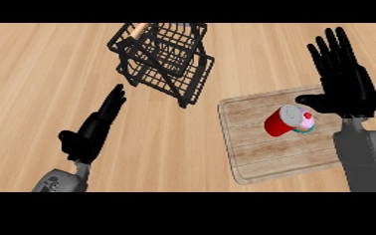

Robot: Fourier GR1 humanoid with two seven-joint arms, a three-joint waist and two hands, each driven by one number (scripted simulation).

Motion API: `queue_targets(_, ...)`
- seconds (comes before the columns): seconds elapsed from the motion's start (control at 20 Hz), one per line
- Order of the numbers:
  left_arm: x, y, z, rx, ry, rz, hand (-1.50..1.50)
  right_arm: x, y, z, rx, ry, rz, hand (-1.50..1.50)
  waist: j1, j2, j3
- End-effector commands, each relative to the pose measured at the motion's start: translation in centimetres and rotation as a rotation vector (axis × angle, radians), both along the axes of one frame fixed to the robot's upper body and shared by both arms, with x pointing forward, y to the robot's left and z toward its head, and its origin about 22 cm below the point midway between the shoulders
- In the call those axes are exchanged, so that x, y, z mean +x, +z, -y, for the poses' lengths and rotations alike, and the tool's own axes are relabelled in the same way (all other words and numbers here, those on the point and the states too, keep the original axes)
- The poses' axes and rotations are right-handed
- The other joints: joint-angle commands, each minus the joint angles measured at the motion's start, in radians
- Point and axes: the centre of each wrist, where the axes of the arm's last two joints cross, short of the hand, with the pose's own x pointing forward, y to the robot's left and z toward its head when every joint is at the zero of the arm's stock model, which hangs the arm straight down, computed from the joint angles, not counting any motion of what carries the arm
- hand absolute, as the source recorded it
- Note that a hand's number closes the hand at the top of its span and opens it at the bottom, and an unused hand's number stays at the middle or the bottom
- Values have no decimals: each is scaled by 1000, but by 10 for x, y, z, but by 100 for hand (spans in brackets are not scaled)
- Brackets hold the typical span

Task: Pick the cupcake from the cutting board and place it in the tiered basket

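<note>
Right hand hovers over the far right part of the cutting board, fingers straight and spread wide, thumb pointing left toward the cupcake; it holds nothing. The cupcake, pink with a red top and a teal base, sits on the right half of the board, touching or just beside a red can lying tilted on its left. Left hand rests open at the near left, fingers straight, holding nothing, fingertips close to the basket.

Risks, as judgement:
- The can is right against the cupcake, so closing fingers could catch the can too, or knock it so it rolls across the board and shoves the cupcake.
- The thumb comes in from the far side; a shallow close could tip the cupcake rather than wrap it.
- The tiered basket stands well apart at the far left of the board, black wire, 2 tiers. The carry has to clear the wire rims; clipping one could shift or tilt the basket.
- A light stick-like thing shows at the basket's far top edge; cannot tell what it is.
- Release above the open wire floor could leave the cupcake tilted.

Surface: light wood bench, grain running front to back, flat. Board is paler wood with a raised rim, sitting at an angle. No walls or other room features show.
</note>
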Motion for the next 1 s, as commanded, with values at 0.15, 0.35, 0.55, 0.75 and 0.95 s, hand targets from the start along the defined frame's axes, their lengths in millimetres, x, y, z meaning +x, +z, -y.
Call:
queue_targets(0.15,1,-3,-5,-9,7,-24,0,-12,86,67,-424,-26,10,-150,-16,-8,-3)
queue_targets(0.35,1,-7,-5,-19,32,-12,0,-34,103,95,-847,93,-147,-150,-35,-7,-4)
queue_targets(0.55,4,-4,-7,-22,34,-14,0,-43,146,102,-1174,199,-236,-150,-26,-8,-4)
queue_targets(0.75,14,0,-4,-24,20,-10,0,-55,164,85,-1266,307,-253,-150,-22,-6,-2)
queue_targets(0.95,3,-9,-10,-9,6,-11,0,-58,164,81,-1259,313,-300,-150,-5,-4,-1)
